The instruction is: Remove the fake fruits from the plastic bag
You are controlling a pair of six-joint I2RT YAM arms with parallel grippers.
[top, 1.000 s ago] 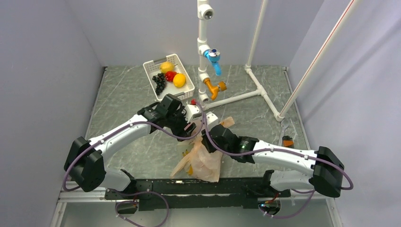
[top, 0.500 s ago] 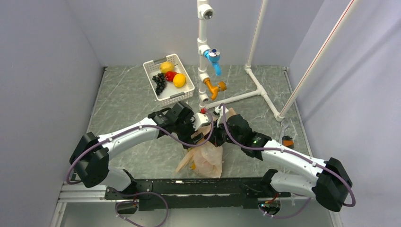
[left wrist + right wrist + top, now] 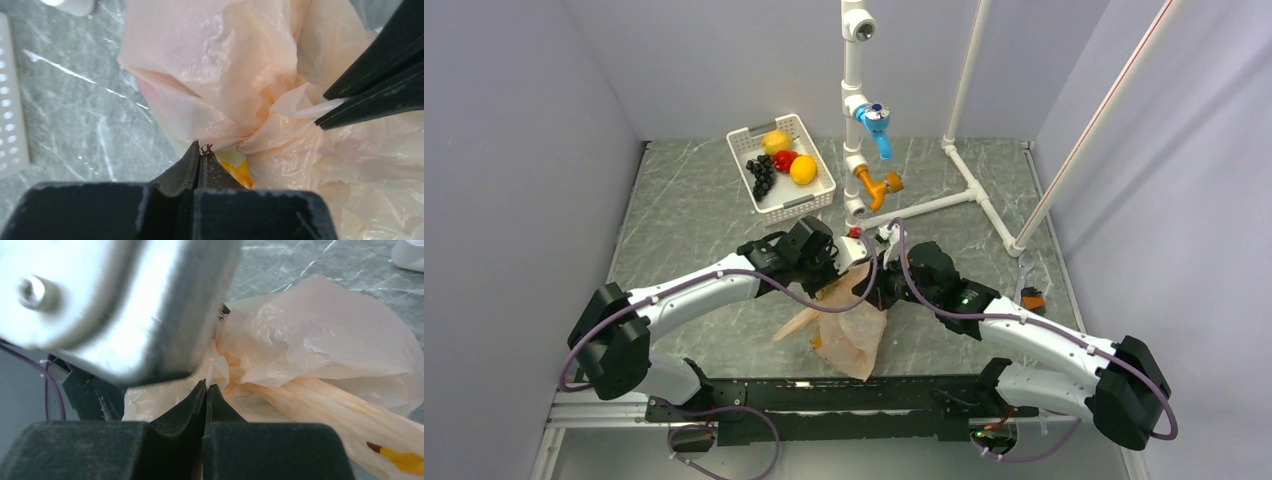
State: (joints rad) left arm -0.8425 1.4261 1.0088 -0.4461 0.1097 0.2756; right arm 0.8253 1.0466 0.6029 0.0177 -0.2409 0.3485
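Observation:
The peach-orange plastic bag (image 3: 849, 330) hangs bunched between both grippers above the table's middle. My left gripper (image 3: 841, 278) is shut on a fold of its film, with the tips pinched together in the left wrist view (image 3: 200, 150) beside the yellow print (image 3: 241, 172). My right gripper (image 3: 879, 292) is shut on a thin white edge of the bag (image 3: 325, 340) just across from it; its black fingers (image 3: 370, 92) show in the left wrist view. No fake fruits show clearly through the film. A red fruit (image 3: 785, 160) lies in the basket.
A white basket (image 3: 816, 195) at the back left also holds a lemon, an orange fruit and black grapes. A white pipe frame (image 3: 854, 110) with blue and orange valves stands behind the grippers, its foot bars running to the right. Grey walls enclose the table.
My left gripper opened wide, then shut on the bag. Both arms have stayed together at the bag's top, and its lower part now hangs slightly further left.

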